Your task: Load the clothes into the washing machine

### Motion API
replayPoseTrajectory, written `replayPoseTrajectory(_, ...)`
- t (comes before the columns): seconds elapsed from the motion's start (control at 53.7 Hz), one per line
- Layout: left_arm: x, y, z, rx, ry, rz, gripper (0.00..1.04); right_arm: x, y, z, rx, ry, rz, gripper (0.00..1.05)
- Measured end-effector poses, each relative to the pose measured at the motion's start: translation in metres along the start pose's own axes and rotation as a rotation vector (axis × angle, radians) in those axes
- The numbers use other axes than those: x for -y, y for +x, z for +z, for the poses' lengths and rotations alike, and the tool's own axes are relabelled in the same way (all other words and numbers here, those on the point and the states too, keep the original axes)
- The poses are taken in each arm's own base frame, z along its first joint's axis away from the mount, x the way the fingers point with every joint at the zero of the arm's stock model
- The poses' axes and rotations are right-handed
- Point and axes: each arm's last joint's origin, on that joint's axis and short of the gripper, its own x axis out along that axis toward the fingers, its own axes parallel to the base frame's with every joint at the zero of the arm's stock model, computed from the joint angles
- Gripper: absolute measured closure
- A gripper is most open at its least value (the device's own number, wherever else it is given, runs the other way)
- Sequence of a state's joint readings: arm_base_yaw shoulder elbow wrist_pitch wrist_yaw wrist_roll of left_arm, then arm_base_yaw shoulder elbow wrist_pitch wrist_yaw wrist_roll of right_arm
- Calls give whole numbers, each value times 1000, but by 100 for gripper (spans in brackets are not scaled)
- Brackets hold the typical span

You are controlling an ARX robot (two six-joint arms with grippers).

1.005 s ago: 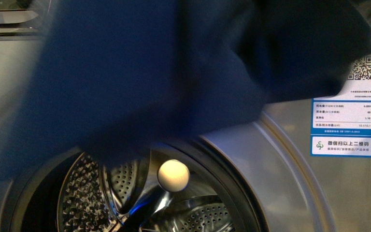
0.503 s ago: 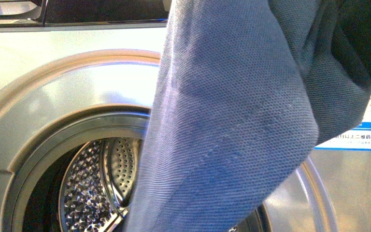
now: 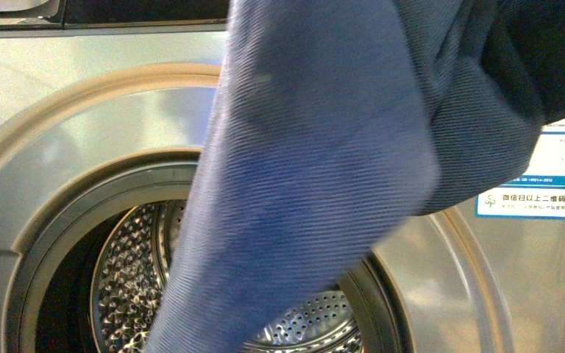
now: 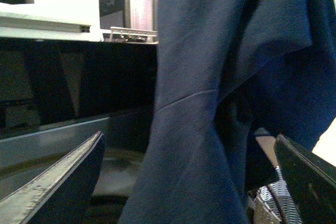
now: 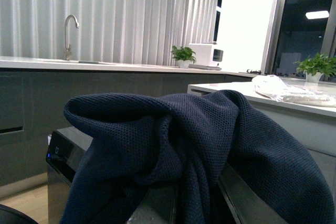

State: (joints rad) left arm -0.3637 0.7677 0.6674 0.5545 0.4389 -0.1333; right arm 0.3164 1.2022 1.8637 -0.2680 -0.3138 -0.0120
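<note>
Front view close on the washing machine (image 3: 73, 125) mouth, clothes (image 3: 316, 162) hanging before the lens; left wrist view looking through the wide-spread left gripper (image 4: 189, 137) at the same clothes; right wrist view facing over them toward curtains (image 5: 131, 19)

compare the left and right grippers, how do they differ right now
The left gripper is wide open; the right gripper looks shut on the clothes. The left gripper is bare; the right gripper is mostly buried under bunched fabric. Both are close to the same clothes.
</note>
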Motion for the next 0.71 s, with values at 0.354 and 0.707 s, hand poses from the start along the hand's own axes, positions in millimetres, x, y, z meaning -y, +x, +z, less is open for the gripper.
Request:
replayPoseTrajectory(0.354, 22, 66, -16, -48, 13, -90, 7, 0, 0, 0, 0, 0, 0, 95)
replayPoseTrajectory(0.707, 46, 69, 0, 6, 7, -208, 7, 0, 0, 0, 0, 0, 0, 95)
